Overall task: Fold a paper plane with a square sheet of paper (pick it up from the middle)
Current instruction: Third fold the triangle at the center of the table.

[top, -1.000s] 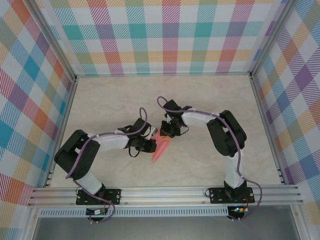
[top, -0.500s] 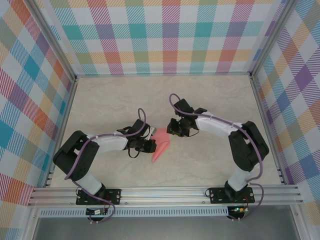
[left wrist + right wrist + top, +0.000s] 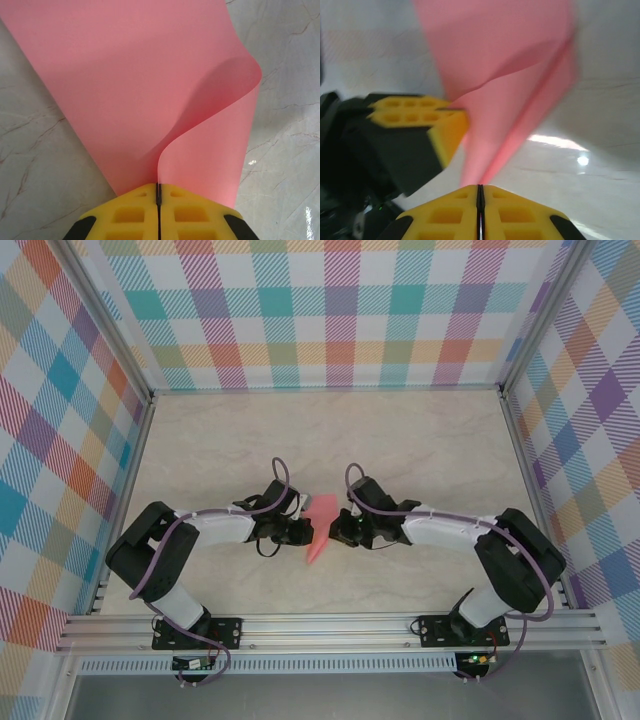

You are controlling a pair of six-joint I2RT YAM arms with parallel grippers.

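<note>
Paper plane [image 3: 320, 529] is being braced for creasing: left gripper [image 3: 159, 193] is pinching its left edge, while right gripper [image 3: 480, 193], pads not yet together, is seemingly closing on its opposite edge.

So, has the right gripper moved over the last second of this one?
Yes. The right gripper has come down the top view toward the near rail, away from the back wall, and now sits beside the paper plane.
</note>
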